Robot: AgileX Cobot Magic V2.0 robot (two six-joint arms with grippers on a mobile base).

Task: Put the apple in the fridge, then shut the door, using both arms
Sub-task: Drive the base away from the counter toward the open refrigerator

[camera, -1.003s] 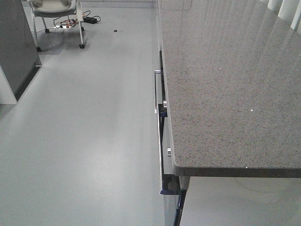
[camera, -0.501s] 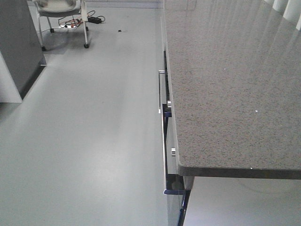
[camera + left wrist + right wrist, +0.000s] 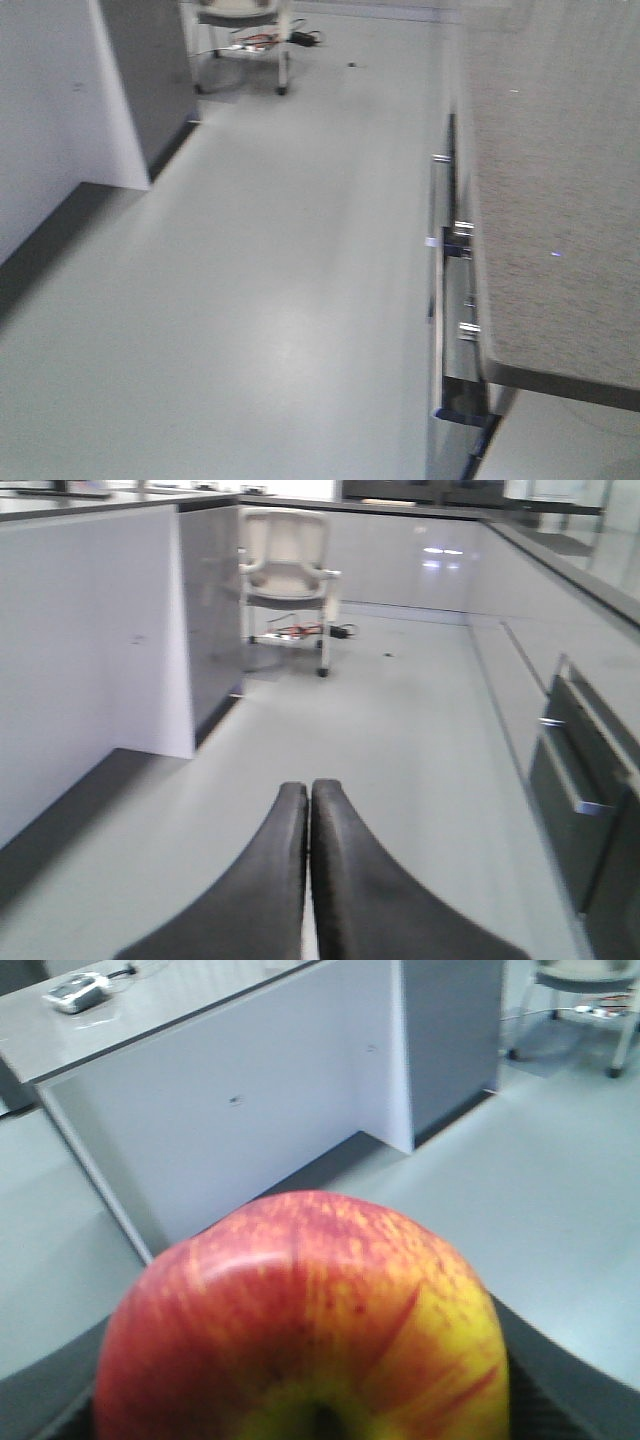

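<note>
**Front view** (blurred)
- Floor: pale grey, fills the middle of the frame.
- Speckled table: grey top, runs along the right side.
- Drawers: dark fronts set under the speckled table's left edge.
- Handle: upright metal bar on the drawers.
- White-sided table: upper left, with a dark grey end face beside the white panel.
- Chair: at the top edge, only the legs and the bottom of the seat show.
- Cables: lie on the floor under the chair.

**Left wrist view**
- Left claw: two black fingers pressed together at the tips, with nothing between them. It hangs over the floor.
- The white-sided table stands to the left.
- The chair is ahead, near that table's dark end.
- The dark drawers and a handle are at the right edge.

**Right wrist view**
- Apple: red streaked with yellow, with a yellow patch round the stem hollow. It fills the lower frame, stem end toward the camera.
- Right claw: closed on the apple. Only dark slivers of its fingers show at the lower corners.
- The white-sided table is behind the apple, with a small grey object on its top.
</note>
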